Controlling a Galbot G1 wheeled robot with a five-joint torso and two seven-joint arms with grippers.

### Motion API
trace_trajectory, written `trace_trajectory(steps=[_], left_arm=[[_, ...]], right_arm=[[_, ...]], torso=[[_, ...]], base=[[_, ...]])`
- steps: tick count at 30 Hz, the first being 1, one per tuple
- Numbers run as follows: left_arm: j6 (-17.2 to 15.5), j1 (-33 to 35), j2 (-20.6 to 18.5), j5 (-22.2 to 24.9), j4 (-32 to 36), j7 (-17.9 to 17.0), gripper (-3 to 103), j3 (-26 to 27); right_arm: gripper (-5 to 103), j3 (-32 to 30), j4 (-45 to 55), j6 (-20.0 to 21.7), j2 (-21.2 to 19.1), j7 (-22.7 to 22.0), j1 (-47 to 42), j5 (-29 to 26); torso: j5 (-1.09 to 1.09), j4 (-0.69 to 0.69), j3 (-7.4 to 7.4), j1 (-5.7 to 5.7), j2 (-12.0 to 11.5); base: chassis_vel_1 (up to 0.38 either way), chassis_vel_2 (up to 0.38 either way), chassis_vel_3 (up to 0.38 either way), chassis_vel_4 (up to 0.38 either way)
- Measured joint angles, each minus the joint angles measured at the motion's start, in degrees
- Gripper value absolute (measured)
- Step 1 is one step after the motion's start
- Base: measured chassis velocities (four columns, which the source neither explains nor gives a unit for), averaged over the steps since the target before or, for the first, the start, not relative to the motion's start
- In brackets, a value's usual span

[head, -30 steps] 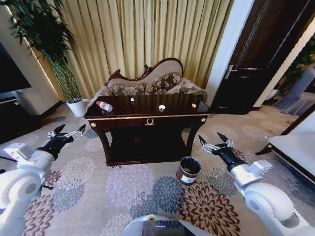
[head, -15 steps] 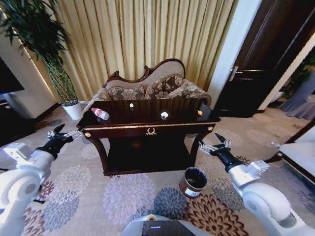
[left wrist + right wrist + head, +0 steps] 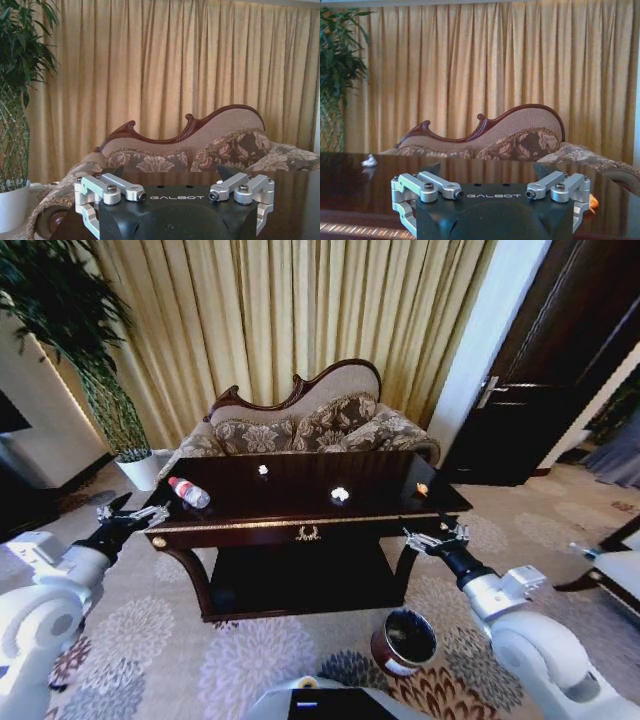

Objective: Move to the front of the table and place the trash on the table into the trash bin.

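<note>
A dark glossy desk [image 3: 300,502] with gold trim stands before a sofa [image 3: 300,430] and tan curtains [image 3: 300,310]. The brown trash bin [image 3: 404,642] sits on the carpet just off the desk's front right leg. The left hand [image 3: 130,512] hovers wide at the desk's left corner, empty; the right hand [image 3: 434,536] hovers wide at the right front edge, empty. On the desktop, a clear bottle [image 3: 188,492] with a red cap lies near the left end, and small whitish wads [image 3: 340,495] lie toward the middle.
</note>
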State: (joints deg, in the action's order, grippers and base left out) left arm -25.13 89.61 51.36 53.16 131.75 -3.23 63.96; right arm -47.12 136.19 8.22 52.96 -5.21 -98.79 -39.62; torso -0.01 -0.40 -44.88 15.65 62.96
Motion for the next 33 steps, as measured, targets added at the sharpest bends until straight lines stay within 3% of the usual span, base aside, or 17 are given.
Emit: trace_trajectory(steps=[6,9,11,16,19,21,26,33], left_arm=[[0.0,0.02,0.1,-0.02,0.14,-0.02,100,-0.22],[0.0,0.03,0.28,-0.11,0.46,-0.02,100,-0.59],[0.0,0.0,0.38,-0.14,0.58,-0.05,100,-0.62],[0.0,0.19,0.4,-0.14,0.71,-0.05,100,-0.44],[0.06,0.46,0.45,-0.16,0.72,-0.05,100,-0.25],[0.1,0.58,0.51,-0.21,0.76,-0.04,100,-0.19],[0.25,0.65,0.56,-0.28,0.73,-0.05,100,0.19],[0.3,0.43,1.07,-0.98,0.51,-0.02,100,-0.35]], right_arm=[[100,2.16,-0.05,-0.17,-0.11,-2.19,2.09,0.2],[100,3.75,0.05,3.03,-0.52,-5.14,5.37,-0.49],[100,5.18,-0.14,6.21,-0.87,-9.6,8.41,-2.71],[100,5.99,-0.64,10.46,-1.53,-13.38,11.45,-5.54],[100,7.49,-1.54,17.87,-3.14,-20.09,16.82,-11.79],[100,8.01,-2.07,19.64,-3.79,-21.59,18.63,-13.94],[100,9.79,-6.43,22.87,-6.78,-23.78,24.48,-17.16],[100,11.69,-15.16,23.63,-10.15,-22.53,29.75,-16.94]], torso=[[0.01,0.01,-0.01,0.02,-0.01],[-0.01,-0.01,-0.02,0.04,-0.02],[0.0,0.01,0.0,0.02,-0.01],[0.01,0.01,0.02,-0.03,0.02],[0.02,0.0,0.01,-0.03,0.02],[0.01,0.0,0.01,-0.02,0.01],[0.0,0.02,0.0,0.0,0.0],[0.02,-0.01,0.0,0.0,0.0]], base=[[-0.169,0.149,0.162,-0.145],[-0.087,0.042,0.036,-0.078],[0.0,0.0,0.0,0.0],[0.0,0.0,0.0,0.0],[0.0,0.0,0.0,0.0],[0.0,0.0,0.0,0.0],[0.0,0.0,0.0,0.0],[0.0,0.0,0.0,0.0]])
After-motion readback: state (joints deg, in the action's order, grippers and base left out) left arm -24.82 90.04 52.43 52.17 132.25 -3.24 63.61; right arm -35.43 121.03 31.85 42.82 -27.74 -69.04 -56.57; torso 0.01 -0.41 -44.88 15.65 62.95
